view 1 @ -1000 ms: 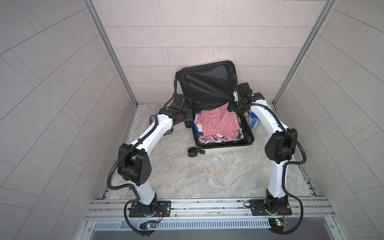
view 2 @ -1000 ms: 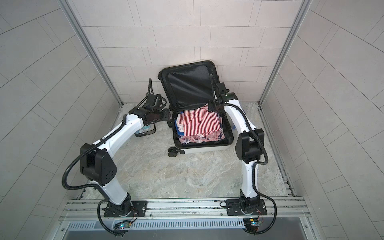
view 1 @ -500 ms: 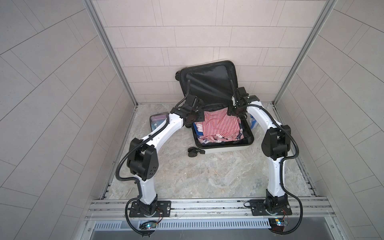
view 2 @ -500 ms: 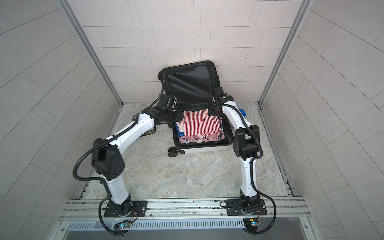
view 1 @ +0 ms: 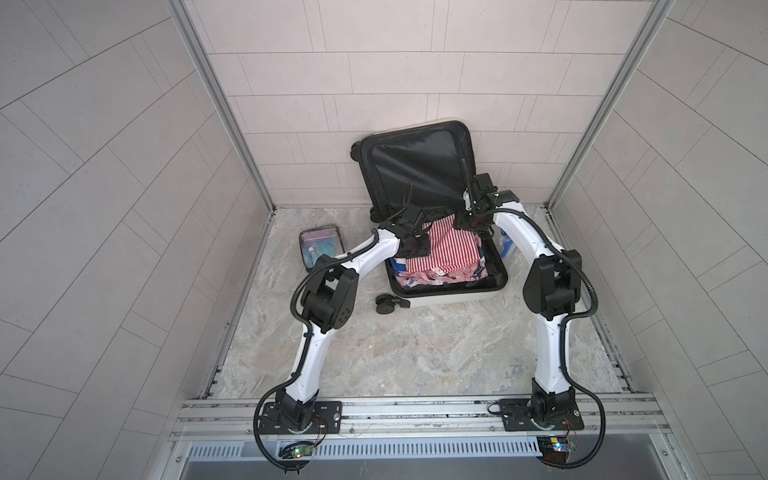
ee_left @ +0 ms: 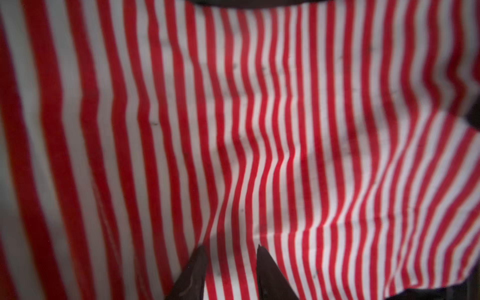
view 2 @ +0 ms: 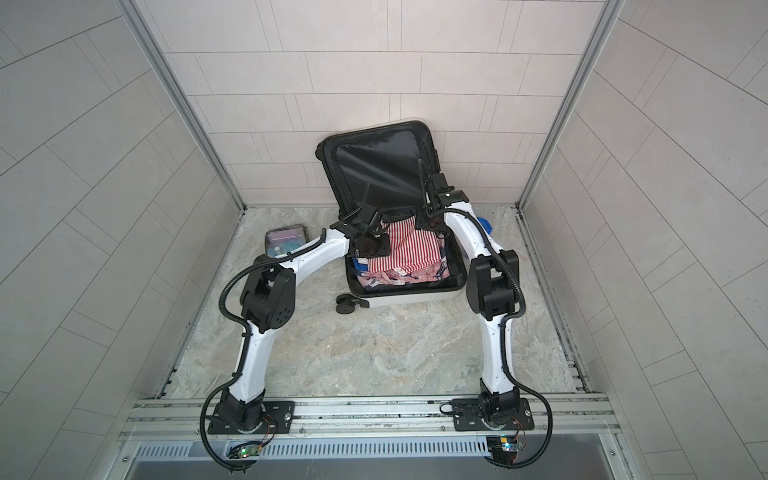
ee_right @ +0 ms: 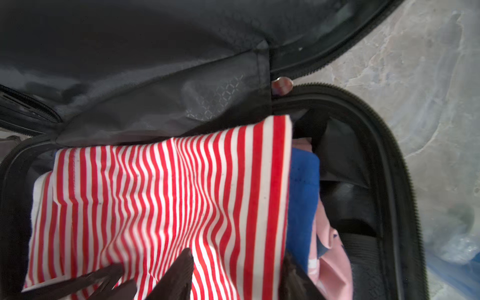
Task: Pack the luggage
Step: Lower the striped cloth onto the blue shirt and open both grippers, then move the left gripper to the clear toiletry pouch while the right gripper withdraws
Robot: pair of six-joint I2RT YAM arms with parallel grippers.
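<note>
Where the floor meets the back wall, the luggage [view 1: 453,298] lies open, lid propped upright against the tiles, lower half full of clothes with a red-and-white striped cloth [view 1: 440,249] on top. Left gripper [ee_left: 230,250]: jaws narrowly apart, tips at the striped cloth. Right gripper [view 1: 465,222]: at the cloth's far corner; gripping or not, I cannot tell. A clear pouch [view 1: 320,245] lies apart, left of the luggage.
</note>
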